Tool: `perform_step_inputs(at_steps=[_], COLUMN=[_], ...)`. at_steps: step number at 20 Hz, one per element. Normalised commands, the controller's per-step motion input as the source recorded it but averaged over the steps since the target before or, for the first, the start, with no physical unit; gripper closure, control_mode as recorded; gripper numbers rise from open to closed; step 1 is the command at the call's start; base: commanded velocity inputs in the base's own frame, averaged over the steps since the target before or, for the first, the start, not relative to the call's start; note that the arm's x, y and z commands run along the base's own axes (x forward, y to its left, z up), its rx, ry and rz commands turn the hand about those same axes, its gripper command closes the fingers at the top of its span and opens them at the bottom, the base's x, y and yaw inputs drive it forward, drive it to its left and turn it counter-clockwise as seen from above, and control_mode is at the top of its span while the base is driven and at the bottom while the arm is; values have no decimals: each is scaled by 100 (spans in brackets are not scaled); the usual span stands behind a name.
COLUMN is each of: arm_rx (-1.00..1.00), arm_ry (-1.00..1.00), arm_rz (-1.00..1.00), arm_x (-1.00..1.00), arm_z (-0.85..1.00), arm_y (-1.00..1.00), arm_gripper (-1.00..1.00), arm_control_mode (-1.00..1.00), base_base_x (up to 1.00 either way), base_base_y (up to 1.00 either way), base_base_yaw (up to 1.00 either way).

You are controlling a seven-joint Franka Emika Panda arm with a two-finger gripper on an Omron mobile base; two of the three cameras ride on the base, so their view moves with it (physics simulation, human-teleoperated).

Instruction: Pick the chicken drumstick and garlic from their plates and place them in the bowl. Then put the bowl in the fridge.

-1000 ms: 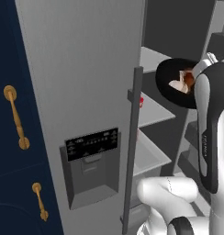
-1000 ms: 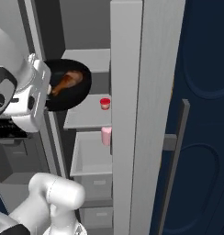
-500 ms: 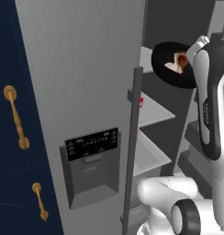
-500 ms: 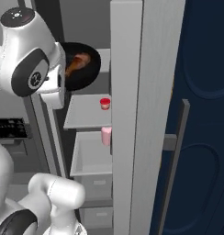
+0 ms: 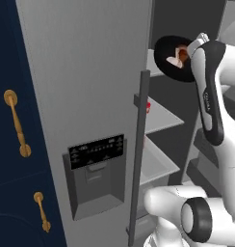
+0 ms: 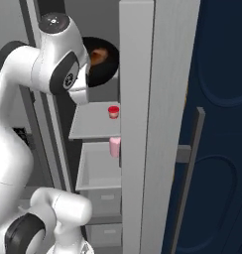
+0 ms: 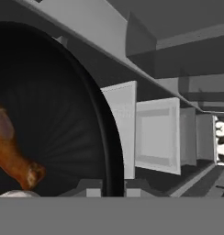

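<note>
Flat, even rendered light fills both base views, with no visible source and no glare. The fridge (image 5: 85, 72) door reads a uniform matte grey; its interior behind falls dim, the back wall nearly charcoal. The bowl (image 7: 63, 114) is almost pure black in the hand view, its ribs faint. Edges look soft and slightly pixelated throughout.

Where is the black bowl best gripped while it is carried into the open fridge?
By its thin rim, a finger each side of the wall. The bowl is shallow and wide, with the drumstick in the middle, so only the near edge fits narrow jaws.
</note>
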Motion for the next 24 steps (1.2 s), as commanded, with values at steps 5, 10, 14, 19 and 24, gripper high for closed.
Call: perform_step_inputs(at_steps=[5,10,14,19,24], arm_rx=[4,0,0,1,2], arm_ry=[-6,0,0,0,0], arm_rz=[8,0,0,1,3], arm_x=[70,75,80,71,70], arm_z=[0,0,-1,-13,-33], arm_y=[-15,5,1,0,0], arm_gripper=[100,100,100,100,100], arm_control_mode=[-100,-100,-100,-100,-100], base_base_x=[0,0,0,0,0], base_base_y=[0,0,0,0,0], base_base_yaw=[0,0,0,0,0])
